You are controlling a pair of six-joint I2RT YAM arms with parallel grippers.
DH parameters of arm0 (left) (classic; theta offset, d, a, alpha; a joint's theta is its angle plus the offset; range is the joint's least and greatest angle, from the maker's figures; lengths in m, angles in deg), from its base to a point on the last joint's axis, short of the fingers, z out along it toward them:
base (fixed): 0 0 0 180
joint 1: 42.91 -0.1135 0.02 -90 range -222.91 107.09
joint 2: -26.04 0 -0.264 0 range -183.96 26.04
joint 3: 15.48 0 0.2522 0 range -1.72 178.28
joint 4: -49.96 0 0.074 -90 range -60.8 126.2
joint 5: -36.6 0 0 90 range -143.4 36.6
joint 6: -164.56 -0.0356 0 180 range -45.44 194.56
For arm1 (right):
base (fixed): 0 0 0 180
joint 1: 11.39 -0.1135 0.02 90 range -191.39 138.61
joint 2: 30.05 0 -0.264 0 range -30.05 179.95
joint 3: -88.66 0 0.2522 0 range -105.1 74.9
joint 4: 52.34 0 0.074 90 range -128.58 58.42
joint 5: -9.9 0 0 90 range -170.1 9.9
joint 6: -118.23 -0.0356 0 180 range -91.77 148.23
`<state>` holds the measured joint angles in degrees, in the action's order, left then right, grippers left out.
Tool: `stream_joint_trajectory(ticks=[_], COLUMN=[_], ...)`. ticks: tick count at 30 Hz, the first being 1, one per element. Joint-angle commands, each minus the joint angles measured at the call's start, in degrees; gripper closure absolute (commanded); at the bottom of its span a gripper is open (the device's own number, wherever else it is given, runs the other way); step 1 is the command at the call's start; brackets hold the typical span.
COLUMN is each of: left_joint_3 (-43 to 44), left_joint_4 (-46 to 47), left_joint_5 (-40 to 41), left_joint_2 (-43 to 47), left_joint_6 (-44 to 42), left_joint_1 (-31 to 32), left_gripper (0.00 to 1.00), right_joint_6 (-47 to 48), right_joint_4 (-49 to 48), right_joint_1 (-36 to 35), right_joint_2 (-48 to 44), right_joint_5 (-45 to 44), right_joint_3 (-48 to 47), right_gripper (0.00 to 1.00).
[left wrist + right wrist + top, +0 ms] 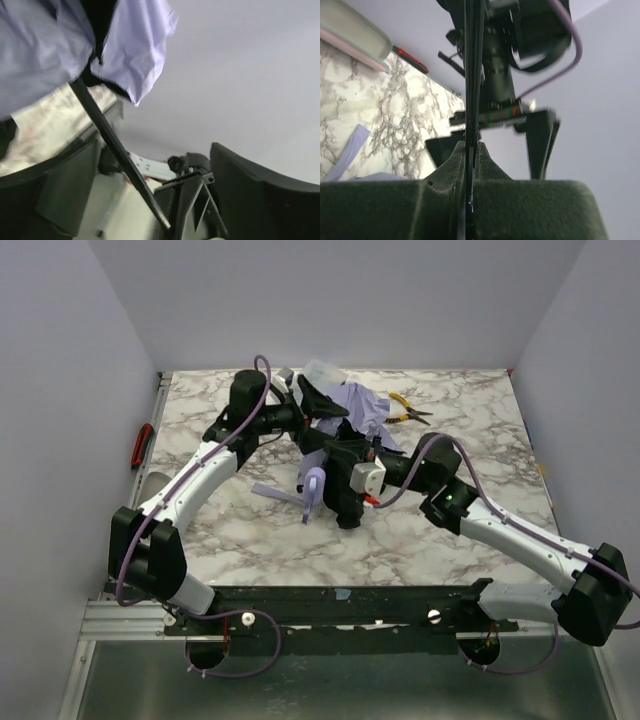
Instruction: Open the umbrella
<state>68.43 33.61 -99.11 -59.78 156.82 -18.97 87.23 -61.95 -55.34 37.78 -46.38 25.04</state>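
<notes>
The umbrella is held up half folded over the back middle of the table, its pale lavender fabric (358, 405) (135, 50) bunched up and its lavender handle (314, 486) toward the front. Its thin black shaft (115, 145) (471, 75) runs between both grippers. My left gripper (316, 402) (155, 150) is open by the fabric; the shaft passes through the wide gap between its fingers (65, 185) without either one pressing it. My right gripper (342, 453) (471, 146) is shut on the shaft lower down, both pads tight against it.
Yellow-handled pliers (402, 408) lie just right of the fabric. A clear container (322, 370) stands at the back edge. A red-handled tool (142, 445) (410, 59) rests on the left rim. A loose lavender strap (275, 492) lies on the marble beside the handle.
</notes>
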Motion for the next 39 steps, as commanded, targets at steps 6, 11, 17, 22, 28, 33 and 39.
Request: stream_joint_trajectory(ticks=[6,11,17,22,28,33,39], left_joint_3=[16.8,20.1,10.4,14.4,14.3,16.4,15.2], left_joint_4=[-2.9,-13.7,-13.3,-25.8,-27.5,-30.7,-27.7], left_joint_5=[1.5,4.3,-0.3,3.3,7.9,10.7,5.1], left_joint_2=[-0.3,2.5,9.3,8.4,6.3,0.2,-2.4], left_joint_6=[-26.0,-55.4,-72.4,-84.8,-86.3,-78.6,-70.0], left_joint_1=[-18.0,-18.4,-15.9,-7.8,0.4,1.4,1.5], left_gripper=[0.02,0.01,0.02,0.02,0.1,0.14,0.02], right_joint_6=[-30.9,-60.7,-88.9,-86.6,-80.8,-75.6,-71.5], right_joint_4=[-2.7,9.6,12.6,10.1,11.7,11.4,11.9], right_joint_1=[4.1,15.4,27.2,27.2,26.8,25.3,24.4], right_joint_2=[3.0,7.3,12.4,12.3,10.1,6.4,4.5], right_joint_5=[-25.3,-26.7,-9.4,0.1,3.2,4.5,5.2], right_joint_3=[-14.2,-24.9,-27.7,-27.1,-25.7,-22.5,-21.3], right_gripper=[0.99,0.99,0.99,0.99,0.99,0.99,0.99])
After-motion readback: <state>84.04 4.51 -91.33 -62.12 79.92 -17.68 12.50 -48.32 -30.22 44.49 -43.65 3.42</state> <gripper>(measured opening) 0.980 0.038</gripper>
